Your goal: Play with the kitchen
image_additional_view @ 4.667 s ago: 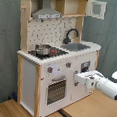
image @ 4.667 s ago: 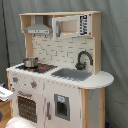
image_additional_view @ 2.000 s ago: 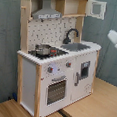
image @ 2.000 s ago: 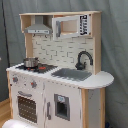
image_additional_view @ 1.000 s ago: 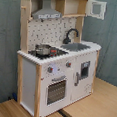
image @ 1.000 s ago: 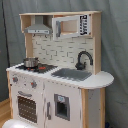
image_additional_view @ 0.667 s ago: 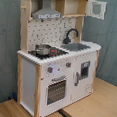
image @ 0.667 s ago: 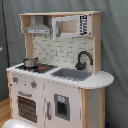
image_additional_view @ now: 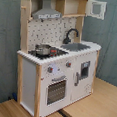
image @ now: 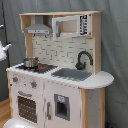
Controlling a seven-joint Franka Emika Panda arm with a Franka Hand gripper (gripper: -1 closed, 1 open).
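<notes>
The kitchen (image_additional_view: pixel 54 59) looks like matt white painted board framed in pale, smooth bare wood. A shiny metal pot (image_additional_view: pixel 43 49) sits on its hob, and the faucet (image: pixel 84 59) is glossy black. It stands on a smooth light-wood counter (image_additional_view: pixel 91 107).

Grey curtain backdrop (image: pixel 115 45); light wood tabletop (image_additional_view: pixel 98 105).

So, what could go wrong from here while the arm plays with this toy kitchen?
1. The small silver metal pot stands on the red-ringed hob, probably unfixed. A sideways sweep could knock it off.
2. The white robot arm is at the first exterior view's left edge, near the side of the tall white and light-wood toy kitchen. A fast approach might bump that side.
</notes>
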